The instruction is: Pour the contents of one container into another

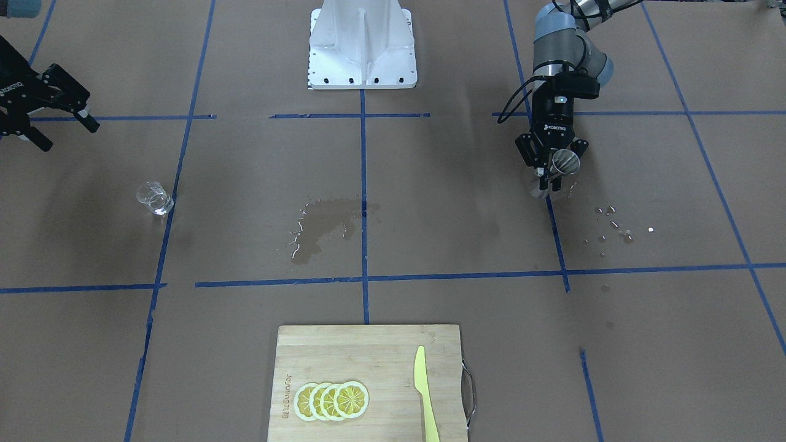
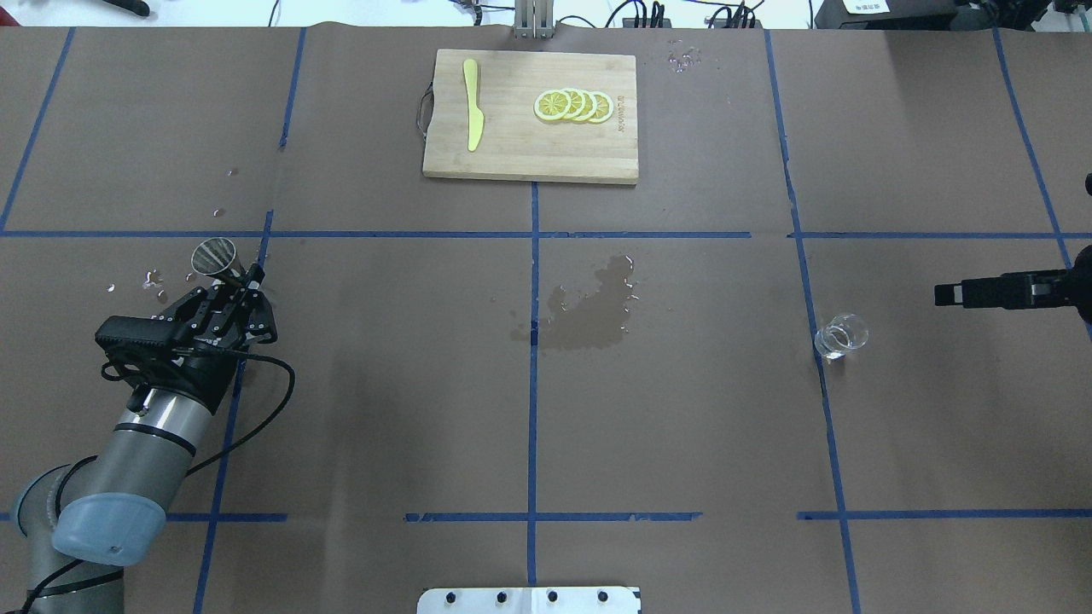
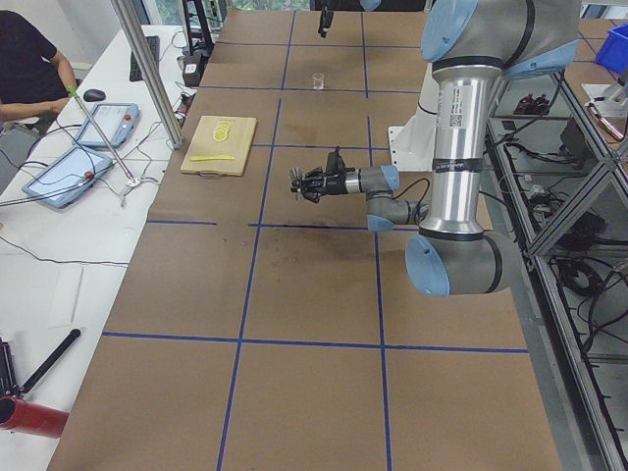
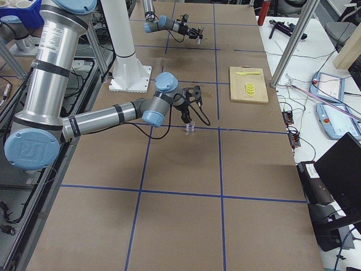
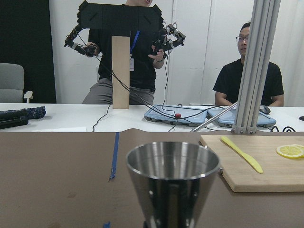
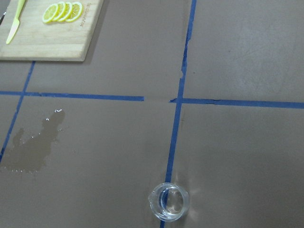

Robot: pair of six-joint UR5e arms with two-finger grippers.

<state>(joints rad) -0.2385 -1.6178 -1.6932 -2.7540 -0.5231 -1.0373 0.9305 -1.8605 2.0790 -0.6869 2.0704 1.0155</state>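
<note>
Our left gripper (image 2: 243,281) is clenched on the waist of the jigger (image 2: 215,256), mouth up in the wrist view; whether its foot touches the table we cannot tell. Just beside it, water drops (image 2: 153,277) dot the brown paper (image 2: 384,384), which is ruled by blue tape lines (image 2: 533,384). Further towards the middle lies a dark wet patch (image 2: 589,311). Well beyond that, the glass (image 2: 840,334) stands upright on a tape line, near our right gripper (image 1: 69,135), which hangs released and holds nothing. A wide stretch of paper separates the two grippers. At the far edge sits a cutting board (image 2: 529,158) with a knife (image 2: 472,115) and lemon slices (image 2: 573,105); past it we see people (image 5: 242,76) at a white bench (image 5: 71,121)
</note>
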